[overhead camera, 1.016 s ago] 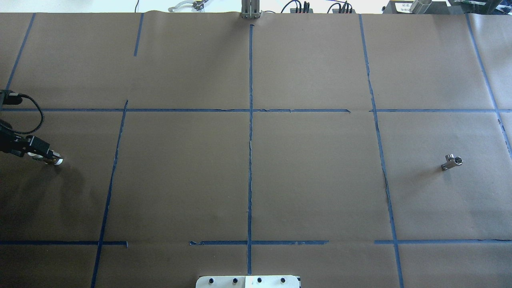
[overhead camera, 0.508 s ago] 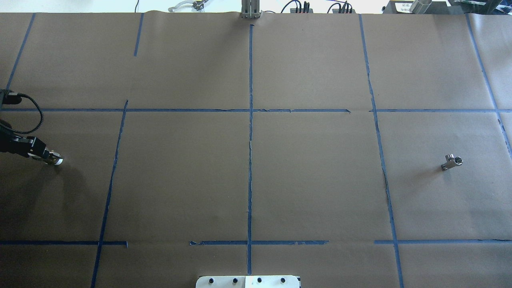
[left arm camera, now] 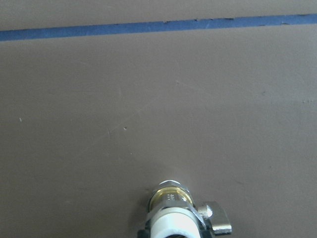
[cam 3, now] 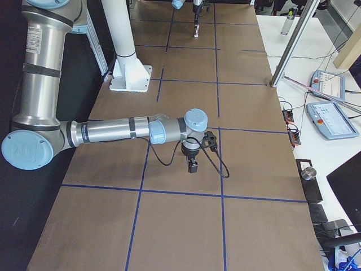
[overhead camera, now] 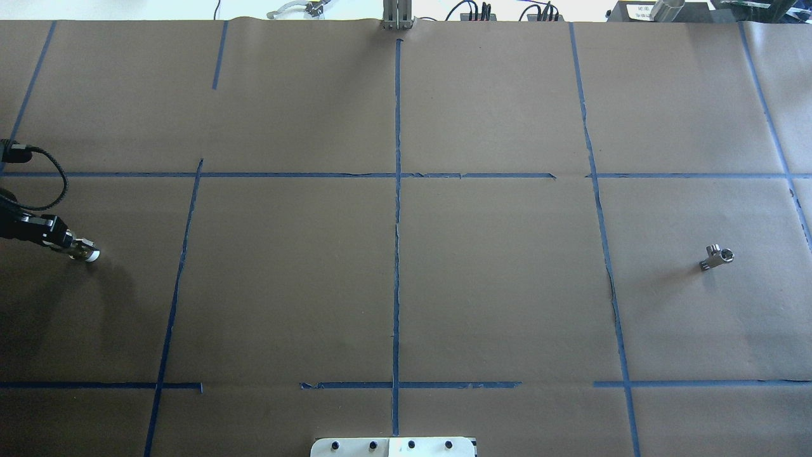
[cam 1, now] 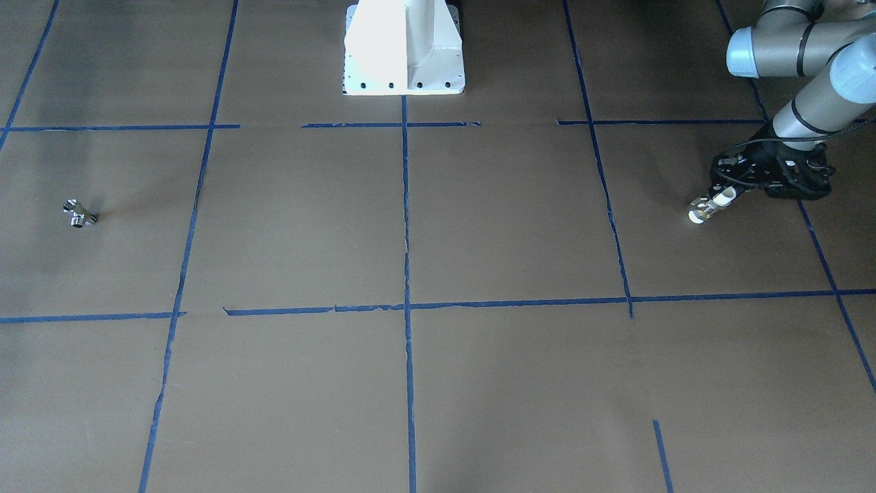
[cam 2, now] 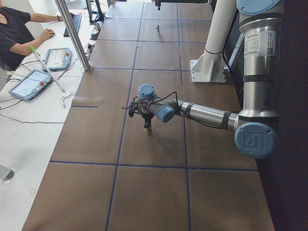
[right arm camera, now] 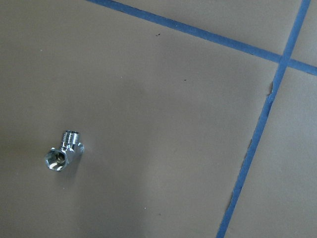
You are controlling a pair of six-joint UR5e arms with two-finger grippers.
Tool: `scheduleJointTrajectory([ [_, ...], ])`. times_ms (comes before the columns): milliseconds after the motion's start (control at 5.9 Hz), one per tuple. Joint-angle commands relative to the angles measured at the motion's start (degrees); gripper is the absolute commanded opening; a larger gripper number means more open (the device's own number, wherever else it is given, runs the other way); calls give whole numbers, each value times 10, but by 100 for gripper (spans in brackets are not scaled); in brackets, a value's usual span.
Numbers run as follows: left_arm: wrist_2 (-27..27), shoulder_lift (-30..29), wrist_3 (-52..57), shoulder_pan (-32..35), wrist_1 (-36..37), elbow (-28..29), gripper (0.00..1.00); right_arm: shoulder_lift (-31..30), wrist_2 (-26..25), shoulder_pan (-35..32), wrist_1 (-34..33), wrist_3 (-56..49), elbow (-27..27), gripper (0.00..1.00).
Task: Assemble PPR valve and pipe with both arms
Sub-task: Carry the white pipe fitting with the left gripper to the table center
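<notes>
The PPR valve (overhead camera: pixel 87 254), with white ends and a brass band, is at the table's far left between the fingers of my left gripper (overhead camera: pixel 75 249), which is closing on it. The front-facing view shows the valve (cam 1: pixel 705 209) tilted, sticking out of the left gripper (cam 1: pixel 720 197). The left wrist view shows the valve (left arm camera: pixel 173 218) with its small metal handle to the right. The silvery pipe (overhead camera: pixel 717 258) lies alone at the far right and also shows in the right wrist view (right arm camera: pixel 62 153). My right gripper (cam 3: pixel 193 165) hovers over the table. I cannot tell whether it is open or shut.
Brown paper with blue tape lines (overhead camera: pixel 397 209) covers the table. The white robot base (cam 1: pixel 404 48) stands at the middle of the near edge. Tablets (cam 2: pixel 29 84) and an operator (cam 2: pixel 14 29) are beyond the far edge.
The left gripper's black body has drawn slightly back toward the left edge. The valve's tip stays almost where it was. The pipe has not moved.
</notes>
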State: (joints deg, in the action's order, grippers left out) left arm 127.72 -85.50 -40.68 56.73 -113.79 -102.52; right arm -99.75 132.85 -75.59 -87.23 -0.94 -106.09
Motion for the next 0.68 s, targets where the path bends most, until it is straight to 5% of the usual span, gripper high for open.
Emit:
scheduleJointTrajectory([
  [0,6,-6,-4,2,6,-29,0,0,3,0,0,0,-3,100],
  [508,6,-132,-69,-5,179,-122,0,-4,19,1,46,1,2,100],
])
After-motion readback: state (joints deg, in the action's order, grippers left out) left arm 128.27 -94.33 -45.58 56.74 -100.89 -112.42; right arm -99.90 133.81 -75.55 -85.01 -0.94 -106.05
